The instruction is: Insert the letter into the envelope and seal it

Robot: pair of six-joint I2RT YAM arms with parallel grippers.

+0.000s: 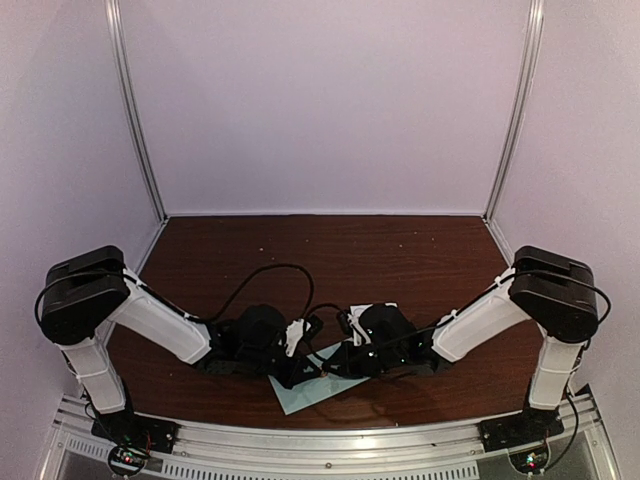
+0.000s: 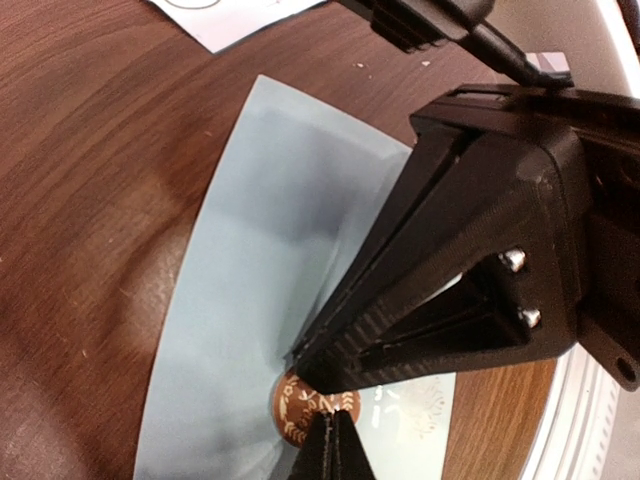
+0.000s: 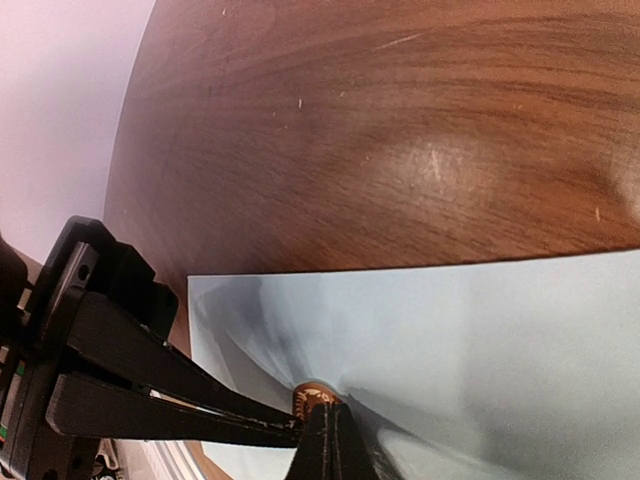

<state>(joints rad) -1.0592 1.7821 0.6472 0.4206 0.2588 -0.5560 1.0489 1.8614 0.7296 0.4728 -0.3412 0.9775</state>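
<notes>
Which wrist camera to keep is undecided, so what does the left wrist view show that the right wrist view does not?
Only the left wrist view: a white sheet beyond the pale teal envelope, and whitish print beside the round brown seal. Both: a pale lilac wall beside the table, the envelope on the table, the seal, and the shut left gripper and right gripper, tips meeting on that seal.

The left arm (image 1: 155, 325) and right arm (image 1: 480, 320) have white shells, boxy black joints and black cables (image 1: 265, 268). The right gripper (image 2: 302, 364) is ribbed black with two silver screws (image 2: 512, 260).
</notes>
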